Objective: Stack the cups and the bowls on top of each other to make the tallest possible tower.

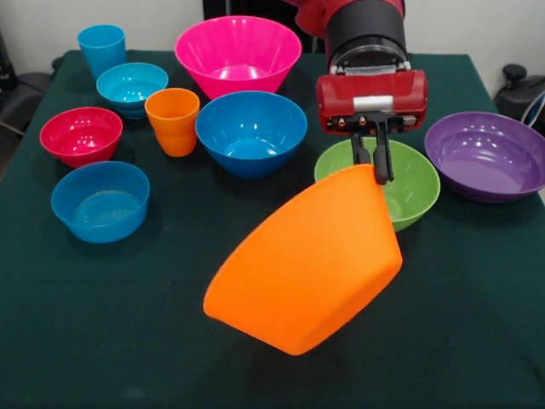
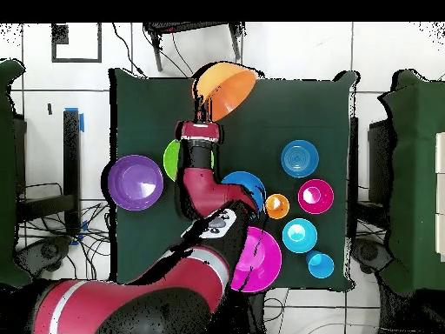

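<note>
Orange bowl [image 1: 306, 260] hangs tilted off the table [image 1: 477, 341], rim pinched in the jaws, mouth turned up and away from the front edge.

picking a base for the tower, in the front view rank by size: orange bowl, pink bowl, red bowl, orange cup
1. orange bowl, held tilted by the gripper and nearest the camera, so it may look bigger than it is
2. pink bowl
3. red bowl
4. orange cup, narrowest, though taller than the red bowl
</note>
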`<state>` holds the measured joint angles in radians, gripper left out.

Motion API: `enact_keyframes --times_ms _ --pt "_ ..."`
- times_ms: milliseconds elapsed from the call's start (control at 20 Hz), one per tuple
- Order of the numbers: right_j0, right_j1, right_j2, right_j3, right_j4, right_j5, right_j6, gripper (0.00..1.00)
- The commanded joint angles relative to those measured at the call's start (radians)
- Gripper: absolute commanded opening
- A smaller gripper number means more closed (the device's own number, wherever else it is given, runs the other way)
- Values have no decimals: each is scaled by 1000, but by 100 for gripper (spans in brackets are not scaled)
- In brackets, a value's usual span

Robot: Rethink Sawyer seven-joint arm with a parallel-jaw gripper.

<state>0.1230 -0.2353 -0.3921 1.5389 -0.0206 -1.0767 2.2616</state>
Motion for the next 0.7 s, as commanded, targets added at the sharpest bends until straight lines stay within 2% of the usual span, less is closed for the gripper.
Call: enact_keyframes --times_ms 50,200,400,500,550,700 --pt "-10 47 191 -122 -124 50 191 0" --pt "-16 68 205 -133 -126 35 183 0" --pt "-24 57 219 -117 -131 27 192 0" --pt "-32 22 224 -106 -146 46 209 0" --pt "-36 70 237 -131 -142 24 199 0" --pt "-49 68 256 -130 -154 26 211 0"
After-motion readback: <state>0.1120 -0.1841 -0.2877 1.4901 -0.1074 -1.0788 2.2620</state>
